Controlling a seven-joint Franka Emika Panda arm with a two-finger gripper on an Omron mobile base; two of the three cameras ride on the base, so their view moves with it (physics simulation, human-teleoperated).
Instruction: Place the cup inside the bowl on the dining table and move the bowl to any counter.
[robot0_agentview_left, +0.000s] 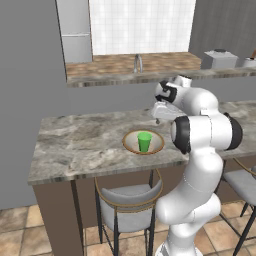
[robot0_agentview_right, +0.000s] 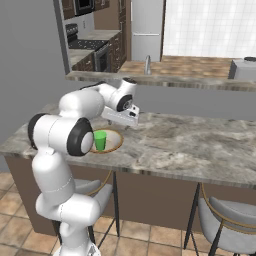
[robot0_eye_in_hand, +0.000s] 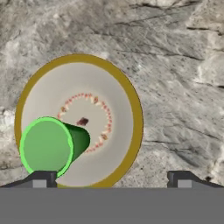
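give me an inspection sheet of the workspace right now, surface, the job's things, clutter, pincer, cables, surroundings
Surface: dining table, grey veined marble top, holds the bowl.
Job's things: cup stands upright inside the bowl; bowl not yet on a counter.
Clutter: nothing seen on the table.
Pincer: pincer open, above the bowl, holding nothing.
Cables: nothing seen.
Surroundings: stools tucked under the table; counter with faucet behind; toaster at its right end; white tile wall.

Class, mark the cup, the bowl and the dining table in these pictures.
cup (robot0_agentview_left: 144, 141), left base view, its green side wall.
bowl (robot0_eye_in_hand: 131, 105), hand view, its tan rim.
dining table (robot0_agentview_right: 190, 145), right base view, bare marble top.
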